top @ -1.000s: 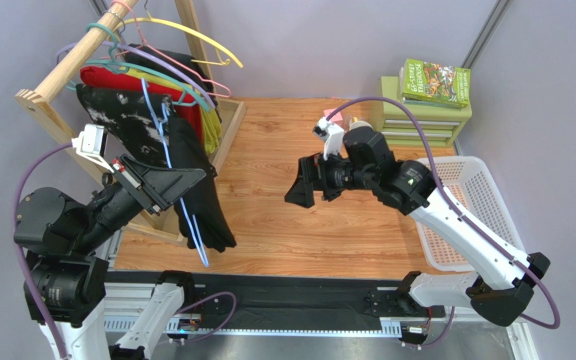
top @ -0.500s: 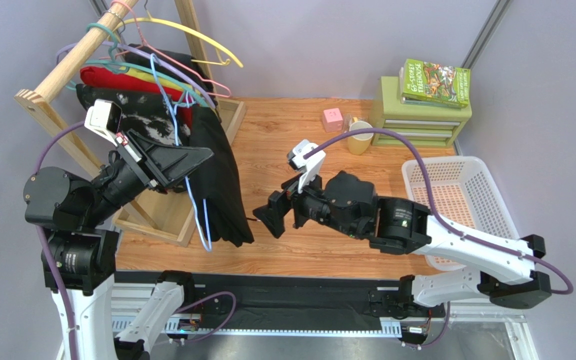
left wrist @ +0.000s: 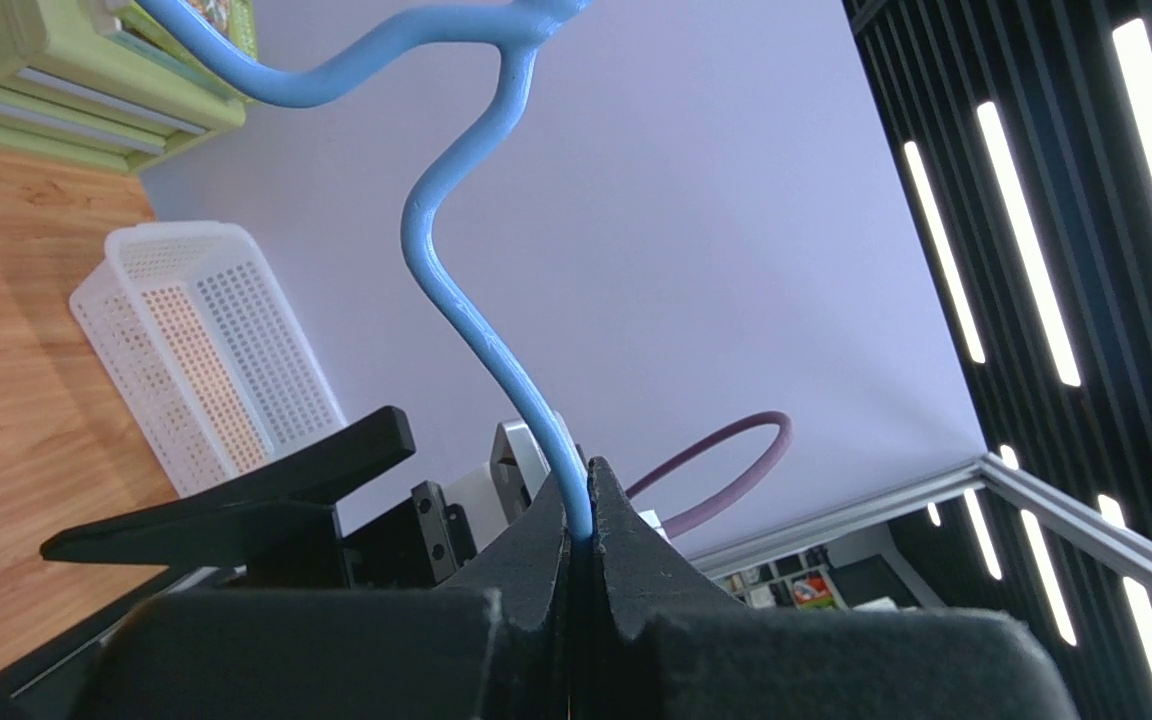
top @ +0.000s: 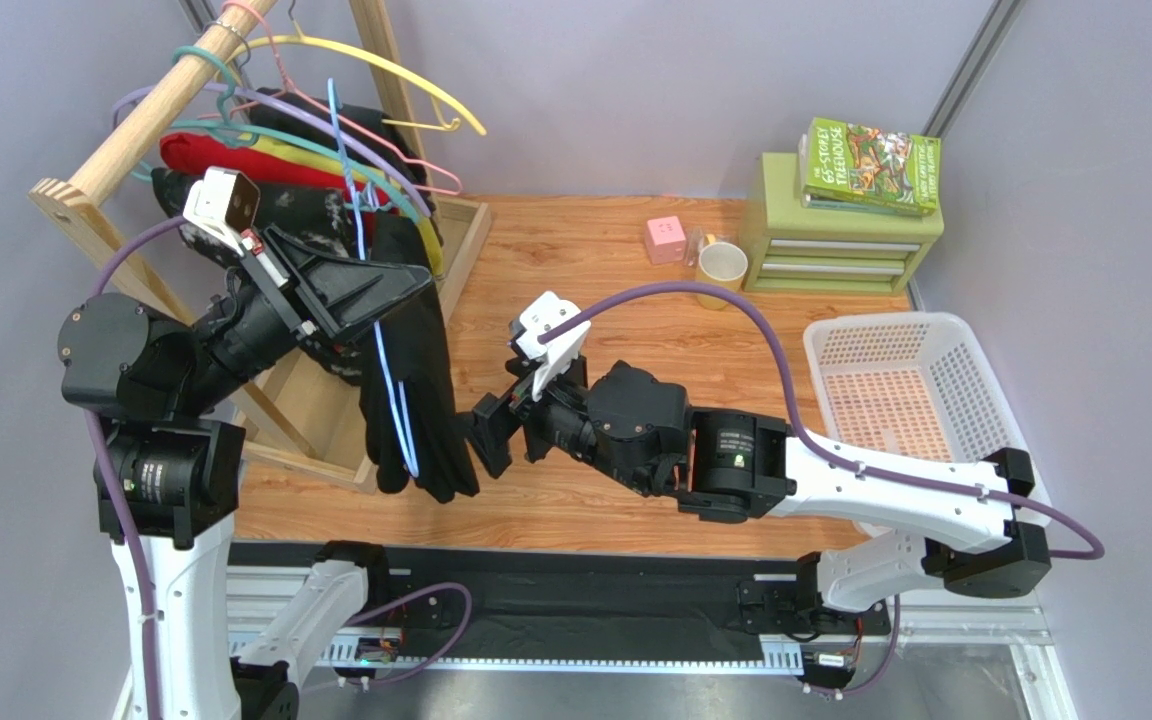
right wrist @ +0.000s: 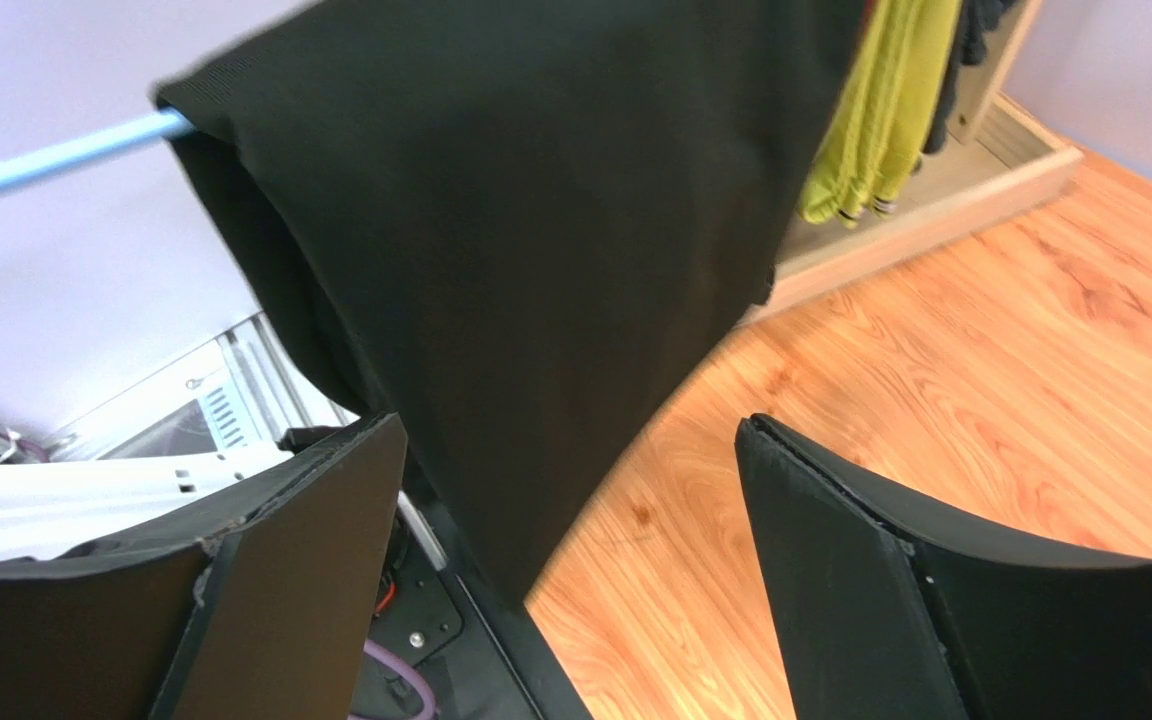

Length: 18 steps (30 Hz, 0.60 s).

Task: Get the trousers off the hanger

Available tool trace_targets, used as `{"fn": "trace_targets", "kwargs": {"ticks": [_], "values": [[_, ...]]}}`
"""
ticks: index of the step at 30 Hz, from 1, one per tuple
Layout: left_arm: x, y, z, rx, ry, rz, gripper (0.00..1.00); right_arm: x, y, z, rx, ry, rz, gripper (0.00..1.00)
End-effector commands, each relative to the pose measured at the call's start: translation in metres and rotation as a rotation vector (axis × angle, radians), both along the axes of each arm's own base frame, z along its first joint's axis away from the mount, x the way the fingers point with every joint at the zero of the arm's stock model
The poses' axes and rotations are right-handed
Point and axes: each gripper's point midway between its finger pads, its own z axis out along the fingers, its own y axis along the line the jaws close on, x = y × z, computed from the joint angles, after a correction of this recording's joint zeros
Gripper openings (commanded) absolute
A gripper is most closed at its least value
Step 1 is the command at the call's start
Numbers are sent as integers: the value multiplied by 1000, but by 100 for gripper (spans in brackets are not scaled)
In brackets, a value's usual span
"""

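Right pincer (right wrist: 567, 435), jaws spread either side of the trousers (right wrist: 537, 225) hanging below the hanger (left wrist: 420, 248), should bite deep on both layers, then pull away from the hanger, while the left pincer (left wrist: 579, 518), clamped on the hanger's neck, braces against the tug.

One basket (top: 905, 321), one mug (top: 720, 266), one stack of books, one drawer chest (top: 838, 240), one pink cube (top: 666, 237).

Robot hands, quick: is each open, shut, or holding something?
Left gripper: shut on the thin light-blue hanger.
Right gripper: open at the plain black fabric trousers, holding nothing.
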Motion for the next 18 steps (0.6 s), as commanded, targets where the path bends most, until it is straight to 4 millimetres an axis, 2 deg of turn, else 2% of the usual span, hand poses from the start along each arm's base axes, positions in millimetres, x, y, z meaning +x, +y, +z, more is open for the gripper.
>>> {"fn": "trace_targets", "kwargs": {"ticks": [1, 8, 14, 18], "values": [[-32, -1, 37, -9, -191, -47, 0, -4, 14, 44, 118, -52, 38, 86], [-34, -2, 41, -16, -199, -61, 0, -5, 20, 51, 138, -65, 47, 80], [-36, -2, 44, -18, -206, -63, 0, 12, 25, 51, 114, -113, -32, 79], [-39, -2, 48, -26, -213, -69, 0, 25, 24, 50, 117, -140, -118, 72]]}}
